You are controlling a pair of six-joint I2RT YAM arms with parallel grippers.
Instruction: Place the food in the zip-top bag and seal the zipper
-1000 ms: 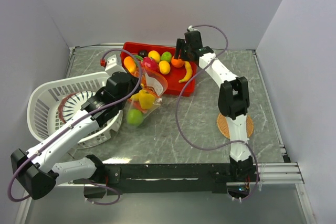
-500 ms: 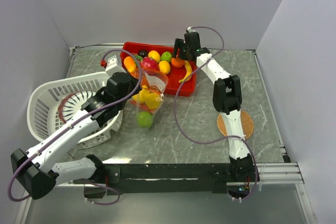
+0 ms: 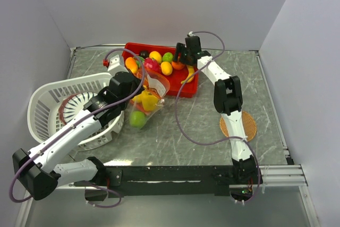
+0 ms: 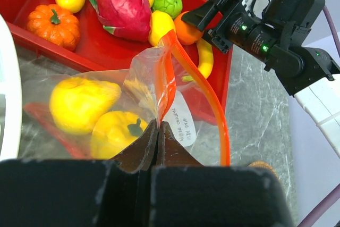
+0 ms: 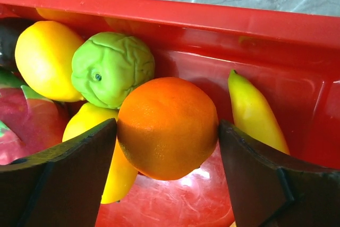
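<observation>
Bright even overhead light, soft shadows, glare on red tray (image 5: 175, 184) at 6 o'clock, right wrist, my left gripper (image 4: 158, 131) dark, blurred.

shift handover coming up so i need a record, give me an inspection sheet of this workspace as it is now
surface: grey marbled table
job's things: zip-top bag open, yellow food inside; zipper unsealed; orange, banana and more food in the red tray
clutter: white basket at left; cork coaster at right
grippers: left gripper shut on the bag's plastic; right gripper closing on the orange, which sits in the tray
cables: purple cables loop over the table
surroundings: plain walls on three sides, nothing else seen
</observation>
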